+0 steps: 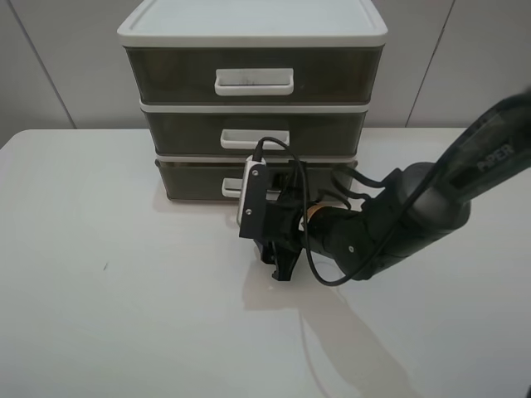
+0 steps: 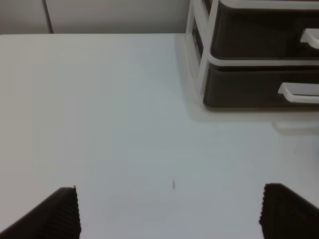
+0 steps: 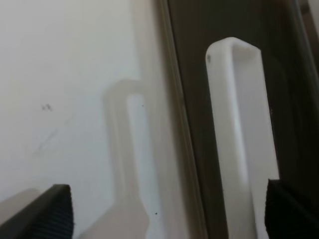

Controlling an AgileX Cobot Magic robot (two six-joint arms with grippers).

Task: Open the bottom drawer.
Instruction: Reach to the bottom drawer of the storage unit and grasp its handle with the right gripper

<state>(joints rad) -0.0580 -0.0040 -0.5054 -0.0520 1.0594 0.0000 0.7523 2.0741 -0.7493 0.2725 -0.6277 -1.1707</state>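
Note:
The bottom drawer (image 1: 192, 184) is the lowest, shallowest smoky-brown drawer of the white-framed unit, and its front sits flush with the drawers above. Its small white loop handle (image 1: 230, 188) is partly hidden behind my right wrist camera. My right gripper (image 1: 274, 242) is open and rolled on its side, just in front of that handle. In the right wrist view the handle (image 3: 244, 134) stands close ahead between the spread fingertips (image 3: 47, 211), with nothing gripped. My left gripper (image 2: 169, 219) is open and empty over bare table. The left wrist view also shows the drawer (image 2: 244, 89).
The drawer unit (image 1: 249, 29) stands at the back centre of the white table (image 1: 99, 290), with a taller top drawer (image 1: 166, 75) and a middle drawer (image 1: 178, 130). The right arm (image 1: 431, 199) reaches in from the right. A grey wall stands behind.

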